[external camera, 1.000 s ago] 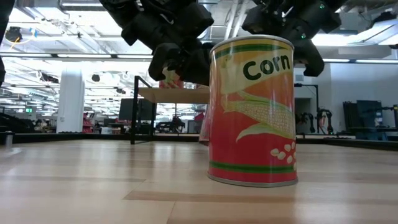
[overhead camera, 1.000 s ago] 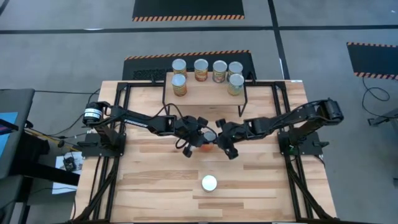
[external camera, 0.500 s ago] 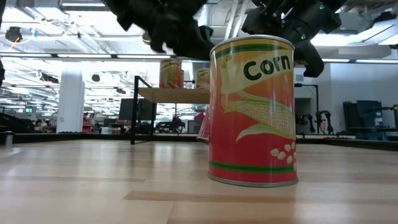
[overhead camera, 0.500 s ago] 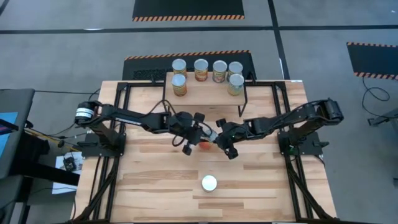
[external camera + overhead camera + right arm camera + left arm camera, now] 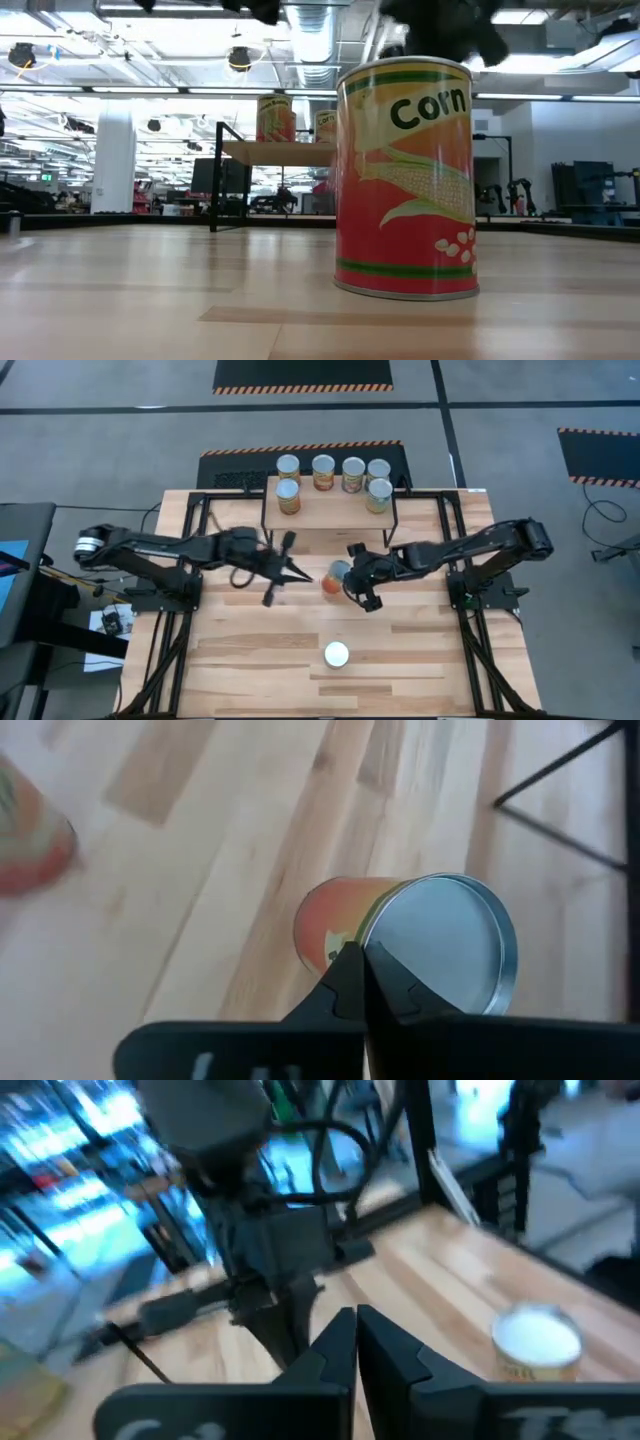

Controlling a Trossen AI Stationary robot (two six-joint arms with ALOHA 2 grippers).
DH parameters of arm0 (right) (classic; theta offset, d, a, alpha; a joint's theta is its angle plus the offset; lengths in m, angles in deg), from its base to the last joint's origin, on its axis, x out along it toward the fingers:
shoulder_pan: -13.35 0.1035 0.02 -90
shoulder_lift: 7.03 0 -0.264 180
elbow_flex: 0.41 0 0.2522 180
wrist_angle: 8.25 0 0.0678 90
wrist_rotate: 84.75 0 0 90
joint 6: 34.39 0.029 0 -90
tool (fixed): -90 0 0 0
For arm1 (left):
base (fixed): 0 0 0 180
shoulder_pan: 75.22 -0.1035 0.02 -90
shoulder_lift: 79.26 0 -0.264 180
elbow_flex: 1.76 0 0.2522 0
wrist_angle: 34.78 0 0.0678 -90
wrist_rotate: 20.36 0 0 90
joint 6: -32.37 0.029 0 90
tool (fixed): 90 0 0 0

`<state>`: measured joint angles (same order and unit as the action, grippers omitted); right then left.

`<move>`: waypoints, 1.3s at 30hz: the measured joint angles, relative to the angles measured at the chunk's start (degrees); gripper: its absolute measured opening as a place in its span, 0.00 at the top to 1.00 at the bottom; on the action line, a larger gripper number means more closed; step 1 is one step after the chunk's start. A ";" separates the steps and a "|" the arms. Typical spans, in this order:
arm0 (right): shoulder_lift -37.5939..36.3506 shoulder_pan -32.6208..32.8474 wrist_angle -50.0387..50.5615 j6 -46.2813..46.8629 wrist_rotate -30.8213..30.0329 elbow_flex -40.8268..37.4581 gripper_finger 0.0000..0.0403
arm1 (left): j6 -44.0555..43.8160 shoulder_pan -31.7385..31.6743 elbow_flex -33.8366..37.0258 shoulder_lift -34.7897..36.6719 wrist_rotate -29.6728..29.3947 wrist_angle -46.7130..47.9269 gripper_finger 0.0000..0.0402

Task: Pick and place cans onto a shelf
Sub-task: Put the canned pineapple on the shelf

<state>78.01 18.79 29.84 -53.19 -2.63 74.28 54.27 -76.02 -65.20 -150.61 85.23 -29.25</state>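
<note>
One can [image 5: 333, 576] hangs tilted from my right gripper over the table's middle, its silver end [image 5: 440, 945] toward my right wrist camera and its orange wall clear of the wood. My right gripper [image 5: 348, 575] is shut, its tips at that can, also in the right wrist view [image 5: 365, 970]. My left gripper [image 5: 303, 574] is shut and empty a little to the can's left, pointing toward it; its own view [image 5: 356, 1325] shows the fingers together. A corn can [image 5: 337, 654] stands upright near the front edge. Several cans stand on the shelf [image 5: 330, 510]. My right gripper's shut fingertips [image 5: 350, 975] pinch the held can's rim at its silver end. They come slanting down from the table's right. The can is held up off the table.
The shelf's thin black legs [image 5: 392, 525] stand just behind the working spot. The upright corn can fills the low view [image 5: 405, 180] and shows in the left wrist view [image 5: 537, 1342]. Bare wood lies to the left and right of it.
My left gripper has risen and drawn back a little toward the table's left edge, away from the can that it stood at together with my right gripper. My right gripper has stayed at the can, which it now holds a little higher above the table.
</note>
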 joint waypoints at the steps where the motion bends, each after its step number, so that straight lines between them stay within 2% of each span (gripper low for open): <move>1: 0.00 0.10 1.96 0.32 0.00 2.20 0.99 | -0.44 0.00 1.63 1.90 -0.32 -1.56 0.99; 4: 0.00 -0.60 8.09 3.20 -0.30 9.73 0.99 | -2.13 0.00 7.39 7.86 -2.14 -7.51 0.99; 7: 0.42 -2.68 14.39 7.49 -3.99 17.38 0.99 | -3.99 -0.02 13.36 13.16 -5.33 -14.00 0.99; 10: 0.57 -4.83 19.83 6.61 -7.90 22.84 0.98 | -5.33 -0.07 18.46 17.55 -7.48 -18.91 1.00; 14: 0.57 -9.14 23.12 4.92 -8.97 27.47 0.99 | -6.26 -0.07 22.70 21.48 -8.99 -21.78 1.00; 23: 0.59 -19.30 25.45 2.66 -8.64 28.76 0.99 | -6.23 -0.32 24.45 23.53 -11.78 -22.75 1.00; 32: 0.80 -22.09 25.14 2.08 -8.60 28.76 0.99 | -6.38 -1.55 24.45 23.49 -11.81 -22.69 1.00; 39: 5.05 -23.70 24.97 0.45 -8.84 28.80 0.99 | -6.52 -1.73 24.45 23.46 -11.80 -22.40 1.00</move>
<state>83.06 -4.91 54.81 -52.74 -11.47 103.08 47.74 -77.74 -40.75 -127.14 73.43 -51.64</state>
